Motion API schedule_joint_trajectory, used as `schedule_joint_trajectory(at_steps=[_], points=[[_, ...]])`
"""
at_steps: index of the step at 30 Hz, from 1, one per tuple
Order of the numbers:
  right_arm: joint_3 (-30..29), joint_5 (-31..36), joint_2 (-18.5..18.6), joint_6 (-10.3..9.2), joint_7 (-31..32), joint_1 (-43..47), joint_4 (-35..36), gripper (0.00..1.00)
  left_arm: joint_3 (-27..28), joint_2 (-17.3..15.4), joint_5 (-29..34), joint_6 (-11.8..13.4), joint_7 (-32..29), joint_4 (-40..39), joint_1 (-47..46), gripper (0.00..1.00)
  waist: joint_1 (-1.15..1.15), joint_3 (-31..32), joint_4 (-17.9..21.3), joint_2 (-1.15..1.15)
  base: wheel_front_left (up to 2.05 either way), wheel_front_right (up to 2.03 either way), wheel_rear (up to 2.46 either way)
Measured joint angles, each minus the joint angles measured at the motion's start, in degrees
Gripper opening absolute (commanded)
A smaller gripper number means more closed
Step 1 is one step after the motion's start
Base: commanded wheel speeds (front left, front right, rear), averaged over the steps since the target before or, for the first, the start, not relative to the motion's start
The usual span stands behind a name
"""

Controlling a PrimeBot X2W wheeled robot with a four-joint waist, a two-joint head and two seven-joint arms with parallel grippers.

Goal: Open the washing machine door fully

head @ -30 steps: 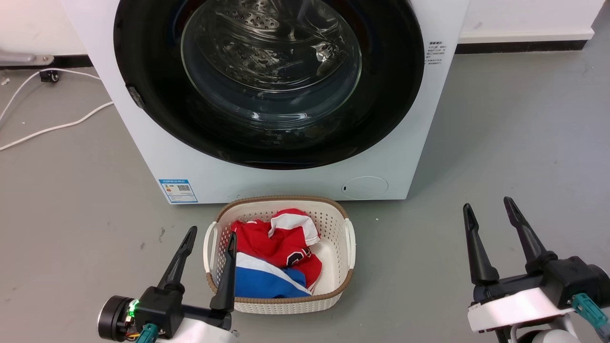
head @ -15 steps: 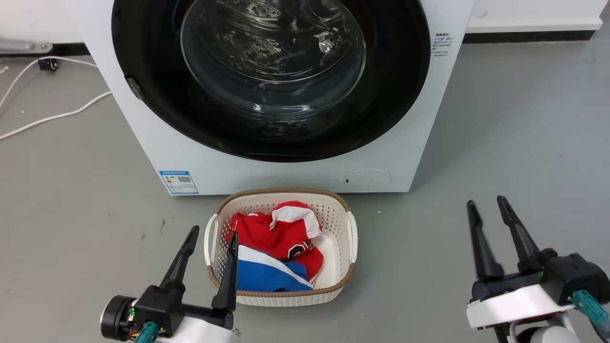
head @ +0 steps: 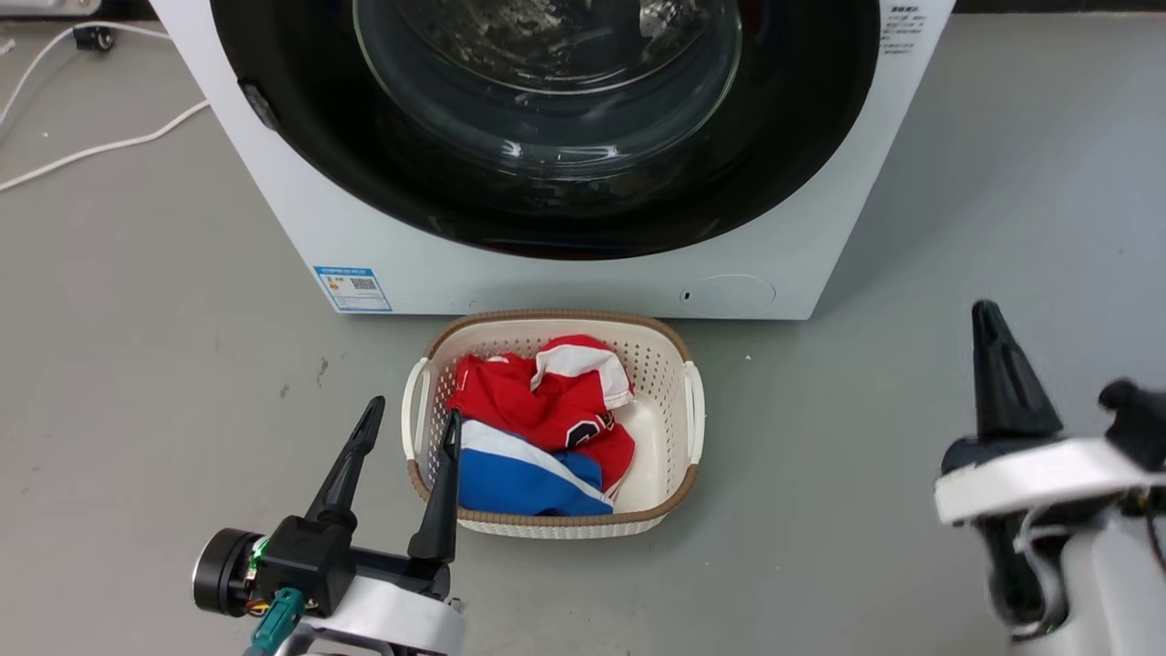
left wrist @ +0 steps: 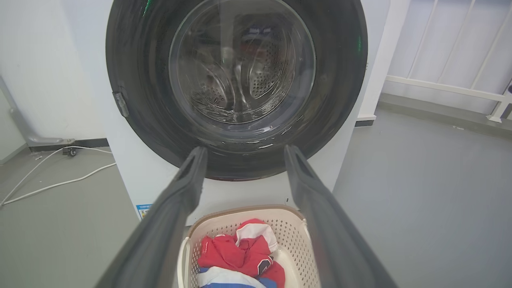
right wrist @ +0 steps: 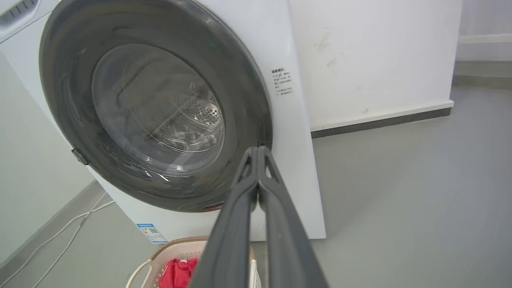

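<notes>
Glossy black washing machine door (left wrist: 236, 86) sits shut on the white washing machine (head: 565, 273).

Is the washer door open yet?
Not yet. The round glossy black door sits shut against the big white washing machine. The right gripper, shut on nothing, points toward the door's edge without touching it; the left gripper hangs open. Reaching, hooking and swinging it open are left.

The basket (head: 556, 319) lies before the washing machine (head: 547, 282), clothes (head: 537, 401) in it.
</notes>
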State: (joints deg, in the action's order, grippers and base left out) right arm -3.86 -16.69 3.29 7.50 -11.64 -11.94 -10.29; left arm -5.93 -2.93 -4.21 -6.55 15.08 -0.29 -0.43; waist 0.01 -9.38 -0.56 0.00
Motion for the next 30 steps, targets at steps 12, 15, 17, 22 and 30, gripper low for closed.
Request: schedule_joint_trajectory(at_steps=[12, 15, 17, 22, 30], points=[[-6.88, -26.14, 8.53, 0.00, 22.07, -23.60, -3.98, 0.00, -1.74, 0.01, -0.03, -0.34, 0.00, -0.25, -3.72, 1.00, 0.00, -5.95, -2.26, 0.00, 0.00, 0.00, 0.00], [-9.17, -28.56, 9.98, -0.01, 27.74, -30.17, -6.16, 0.00, -2.32, 0.01, -0.15, -0.35, -0.01, -0.21, -4.72, 1.00, 0.00, -7.82, -3.08, 0.00, 0.00, 0.00, 0.00], [-10.67, -29.50, 10.76, -0.01, 31.48, -34.51, -8.38, 0.00, -2.56, 0.01, -0.67, -0.36, 0.00, -0.26, -5.38, 1.00, 0.00, -9.04, -3.72, 0.00, 0.00, 0.00, 0.00], [-14.05, -29.55, 12.07, -0.01, 40.73, -45.07, -14.37, 0.00, -3.20, 0.00, -1.65, -0.47, -0.01, -0.94, -7.02, 1.00, 0.00, -11.61, -5.79, 0.00, 0.00, 0.00, 0.00], [-14.01, -23.27, 12.72, -0.01, 48.64, -58.27, -18.50, 0.00, -4.19, 0.01, -2.19, -0.47, 0.00, -1.15, -8.31, 1.00, 0.00, -15.05, -8.95, 0.00, 0.00, 0.00, 0.00]])
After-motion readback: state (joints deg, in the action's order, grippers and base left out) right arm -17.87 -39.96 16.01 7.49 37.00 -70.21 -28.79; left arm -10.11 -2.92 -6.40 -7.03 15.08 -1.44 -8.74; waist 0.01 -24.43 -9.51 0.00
